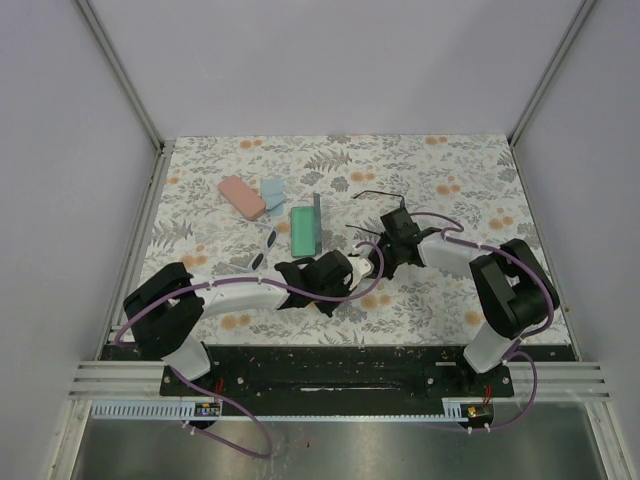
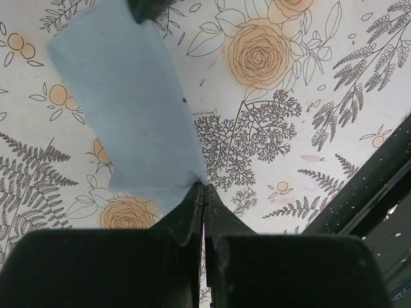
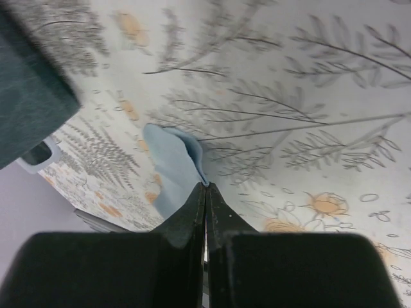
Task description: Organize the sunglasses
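Sunglasses: the black-framed pair (image 1: 380, 196) lies on the floral table (image 1: 450, 290), just beyond the right gripper (image 3: 206, 186). The whitish pair (image 1: 266, 241) is left of the open green case (image 1: 304, 229). Left gripper (image 2: 203, 186) and right gripper each have their jaws pressed together, pinching a light blue cloth (image 2: 122, 109).

text: none legible | labels: none | numbers: none
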